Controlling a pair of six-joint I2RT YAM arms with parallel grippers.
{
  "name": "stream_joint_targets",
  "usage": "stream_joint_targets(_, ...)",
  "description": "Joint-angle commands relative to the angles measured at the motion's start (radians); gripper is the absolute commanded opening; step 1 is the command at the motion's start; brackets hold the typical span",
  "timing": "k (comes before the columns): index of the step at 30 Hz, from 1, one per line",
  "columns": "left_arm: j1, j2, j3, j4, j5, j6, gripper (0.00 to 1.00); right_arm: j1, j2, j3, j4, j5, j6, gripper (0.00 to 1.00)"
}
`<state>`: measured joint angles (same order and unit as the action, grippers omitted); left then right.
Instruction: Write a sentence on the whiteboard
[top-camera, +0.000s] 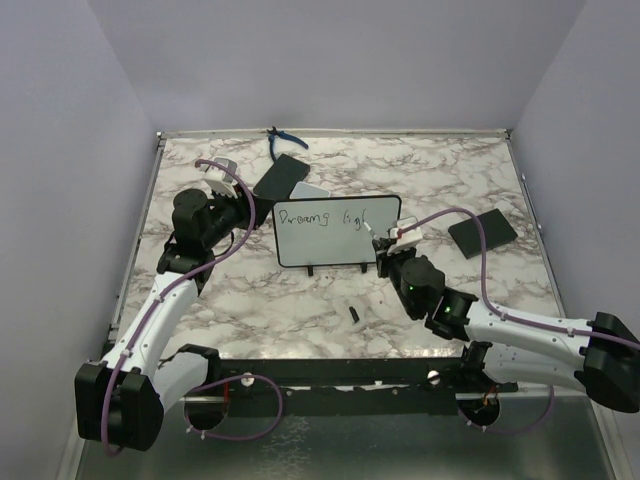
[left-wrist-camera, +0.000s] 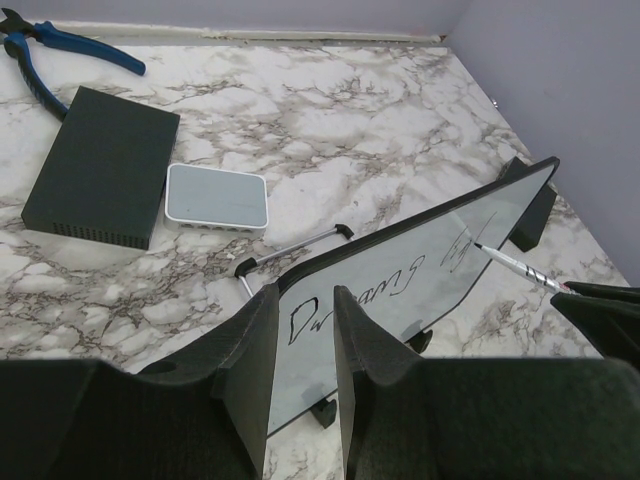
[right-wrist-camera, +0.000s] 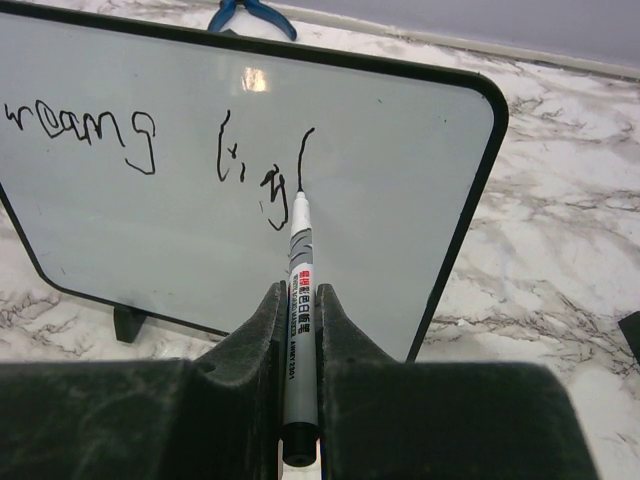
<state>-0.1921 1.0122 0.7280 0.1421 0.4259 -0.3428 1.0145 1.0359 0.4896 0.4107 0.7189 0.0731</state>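
Observation:
The whiteboard (top-camera: 335, 245) (left-wrist-camera: 400, 310) (right-wrist-camera: 400, 230) stands on its little black feet at mid-table. The sentence (top-camera: 322, 217) (right-wrist-camera: 130, 135) reads "Dreamg lig" plus one fresh upright stroke. My right gripper (top-camera: 388, 243) (right-wrist-camera: 300, 292) is shut on a white marker (right-wrist-camera: 298, 225) (left-wrist-camera: 515, 265), whose tip touches the board at the foot of that stroke. My left gripper (top-camera: 262, 212) (left-wrist-camera: 305, 300) hovers by the board's top left corner. It is part open and holds nothing.
Behind the board lie blue pliers (top-camera: 283, 143) (left-wrist-camera: 60, 50), a black flat rectangle (top-camera: 280, 175) (left-wrist-camera: 100, 165) and a small grey-white pad (top-camera: 308, 190) (left-wrist-camera: 216, 195). Another black rectangle (top-camera: 482, 232) lies to the right. A small black cap (top-camera: 354, 313) lies in front of the board.

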Motion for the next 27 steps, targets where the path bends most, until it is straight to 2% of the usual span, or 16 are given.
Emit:
stream_joint_targets(1,-0.004,-0.021,-0.013,0.033,-0.001,0.007,0.3,-0.004,-0.013,-0.024,-0.052,-0.007,0.049,0.01)
stream_joint_targets(18,-0.005,-0.021,-0.013,0.034,-0.002,0.007,0.3,-0.004,-0.036,-0.017,0.044,0.011,-0.026,0.01)
stream_joint_targets(27,-0.005,-0.024,-0.012,0.033,-0.001,0.007,0.3,-0.004,-0.059,-0.025,0.014,0.054,-0.02,0.01)
